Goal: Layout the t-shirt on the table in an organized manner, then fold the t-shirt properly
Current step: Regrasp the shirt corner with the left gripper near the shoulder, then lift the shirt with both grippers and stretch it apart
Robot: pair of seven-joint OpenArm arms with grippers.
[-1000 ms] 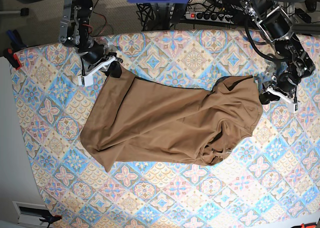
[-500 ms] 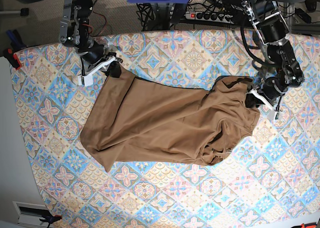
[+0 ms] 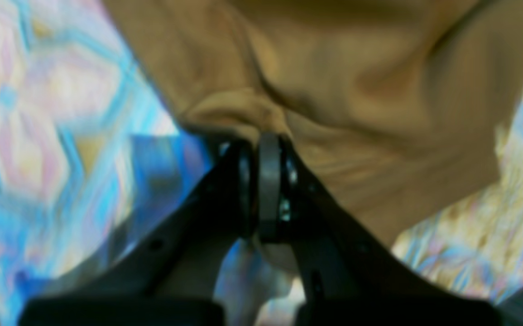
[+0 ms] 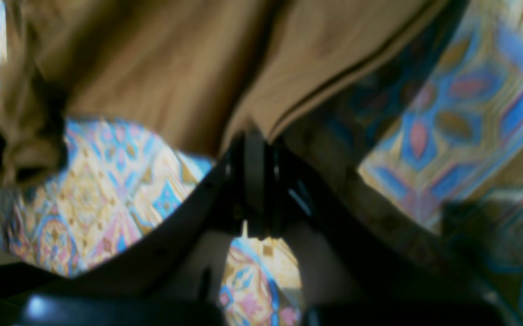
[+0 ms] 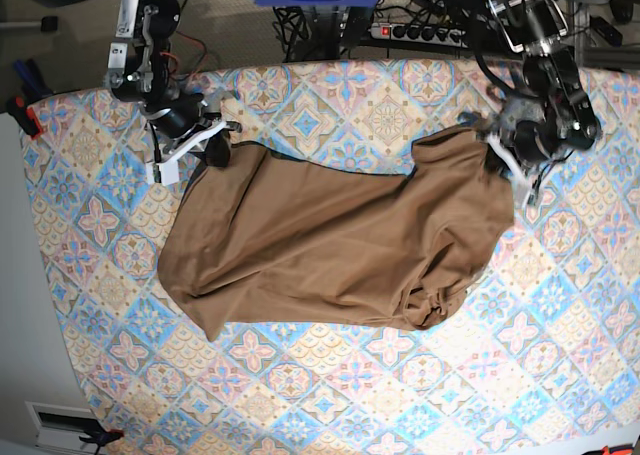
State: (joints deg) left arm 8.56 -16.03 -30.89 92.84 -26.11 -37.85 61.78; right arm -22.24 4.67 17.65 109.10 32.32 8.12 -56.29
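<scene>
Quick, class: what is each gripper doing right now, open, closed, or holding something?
Left gripper: closed, pinching an edge of the t-shirt.
Right gripper: closed, pinching another edge of the t-shirt.

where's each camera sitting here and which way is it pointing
Base: high overhead, looking down at the pastel tile-pattern table, the tan-brown fabric t-shirt and both arms.
Left wrist: on the left arm, facing along its left gripper, black jaws shut on a shirt edge.
Right wrist: on the right arm, facing along its right gripper, jaws shut on a hemmed shirt edge.
Shared: all three views show the shirt and the patterned table.
</scene>
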